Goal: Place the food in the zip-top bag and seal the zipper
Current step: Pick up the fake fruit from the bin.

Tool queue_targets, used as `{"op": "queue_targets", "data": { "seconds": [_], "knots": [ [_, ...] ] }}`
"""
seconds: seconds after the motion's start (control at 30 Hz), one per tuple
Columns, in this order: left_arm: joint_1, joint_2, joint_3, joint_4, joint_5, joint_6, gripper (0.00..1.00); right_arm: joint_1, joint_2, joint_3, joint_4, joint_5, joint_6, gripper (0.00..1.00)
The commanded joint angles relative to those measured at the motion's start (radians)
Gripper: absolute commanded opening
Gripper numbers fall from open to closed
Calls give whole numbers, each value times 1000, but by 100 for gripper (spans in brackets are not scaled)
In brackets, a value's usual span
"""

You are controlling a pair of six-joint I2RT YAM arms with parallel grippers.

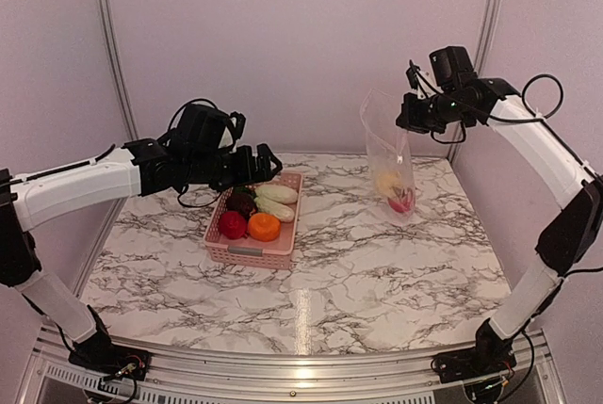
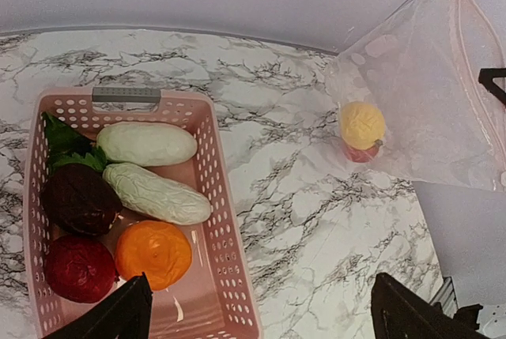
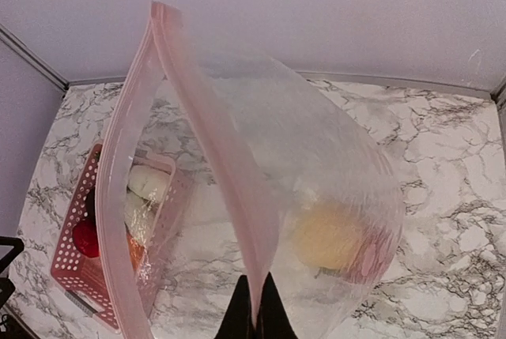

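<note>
Left gripper (image 2: 261, 319): mine, fingers spread wide, empty, poised above the basket (image 2: 223, 220).

Right gripper (image 3: 253, 311): clamped on the zipper (image 3: 217, 137) edge of the bag (image 3: 332, 189). It holds the bag upright to the basket's right, mouth gaping.

Food in bag, at bottom: yellow piece (image 2: 362, 123), small red piece (image 2: 360, 152).

Food in basket: orange piece (image 2: 153, 254), dark red ball (image 2: 79, 268), purple piece (image 2: 79, 198), two white pieces (image 2: 147, 143), green leaf (image 2: 67, 145).

Bearing: the basket food lies directly below my left gripper, which is on the nearer arm. The white pieces lie with their long axis across the basket, roughly along my fingers' closing line. I judge a wrist turn must come first.
</note>
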Motion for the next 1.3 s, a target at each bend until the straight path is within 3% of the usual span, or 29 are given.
{"op": "queue_targets", "data": {
  "seconds": [0.0,0.13,0.3,0.4,0.6,0.8,1.27],
  "knots": [
    [4,-48,-12,-127,-194,-14,99,15,-43,-64,20,-1,-11,0],
    [21,35,53,-267,-181,61,99,57,-58,-191,95,-24,17,0],
    [21,38,-34,-197,-174,107,96,114,-45,-290,148,-47,38,0],
    [21,80,8,-281,-198,100,94,138,-34,-296,153,-58,43,0],
    [23,197,110,-465,-229,102,77,153,-32,-295,158,-71,50,0],
    [24,288,180,-555,-289,110,72,152,-41,-296,146,-72,44,0],
    [24,474,332,-678,-411,141,77,153,-77,-355,168,-80,60,0]
  ]
}}
